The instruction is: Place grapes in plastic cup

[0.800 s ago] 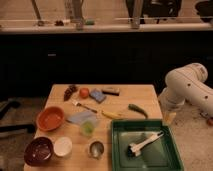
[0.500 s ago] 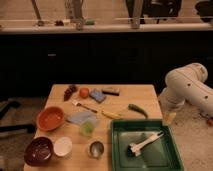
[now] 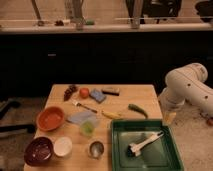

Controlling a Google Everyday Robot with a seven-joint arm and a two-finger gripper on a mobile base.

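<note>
The grapes (image 3: 69, 92), a small dark purple bunch, lie at the far left corner of the wooden table (image 3: 140, 95), next to an orange-red tomato (image 3: 84, 92). The plastic cup (image 3: 88, 129), pale yellow-green and translucent, stands upright near the table's middle front. My white arm (image 3: 187, 87) hangs off the table's right side. Its gripper (image 3: 169, 117) points down beside the right edge, open and empty, far from both the grapes and the cup.
An orange bowl (image 3: 50, 118), a dark bowl (image 3: 39, 150), a white bowl (image 3: 63, 146) and a metal cup (image 3: 96, 148) stand at the front left. A green tray (image 3: 116, 150) holds a brush (image 3: 145, 142). A green pepper (image 3: 137, 110), banana (image 3: 111, 114), sponge (image 3: 98, 95) and fork (image 3: 84, 105) lie mid-table.
</note>
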